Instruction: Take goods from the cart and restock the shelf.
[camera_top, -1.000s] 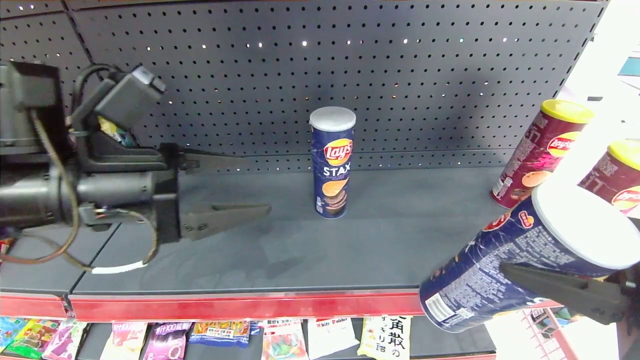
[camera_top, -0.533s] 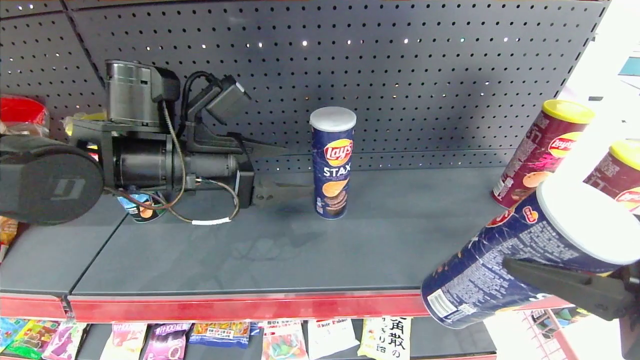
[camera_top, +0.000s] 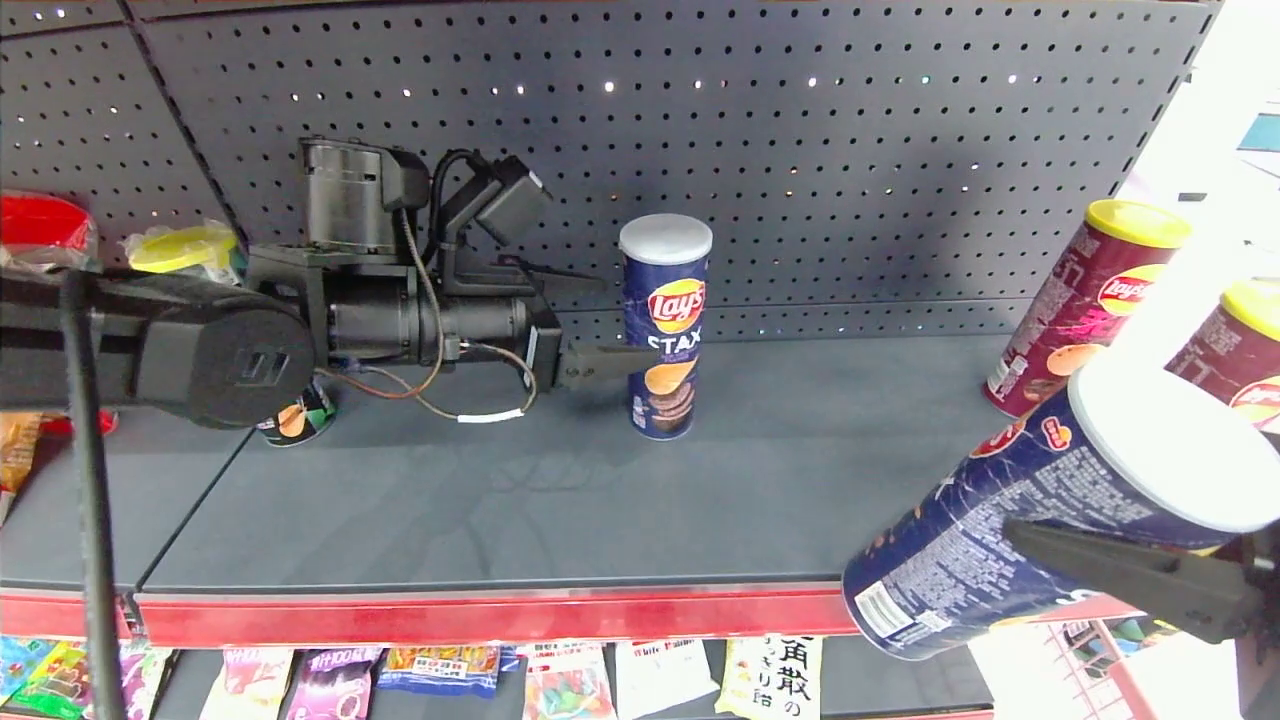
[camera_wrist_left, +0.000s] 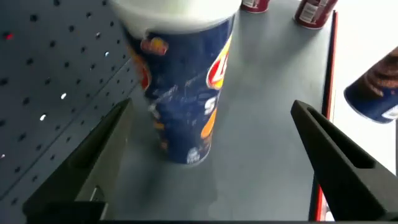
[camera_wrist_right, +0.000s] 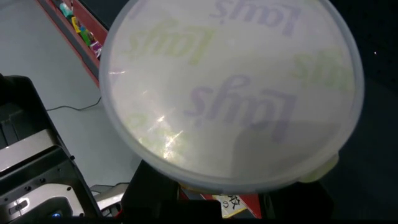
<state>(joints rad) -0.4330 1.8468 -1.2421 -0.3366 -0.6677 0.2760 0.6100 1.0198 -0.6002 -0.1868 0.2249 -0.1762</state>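
Gaping left pincer straddles standing blue can; right pincer grasps tilted can; two maroon cans.

A logo fronts the upright blue can on the shelf; small print and a barcode cover the tilted blue can in my right fingers.

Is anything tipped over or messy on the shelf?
Nothing is spilled or broken. Only the tilted blue can looks odd: the right gripper holds it slanted, off the front edge of the shelf, lid end up. The upright blue can stands straight mid-shelf, with the open fingers of the left gripper on either side.
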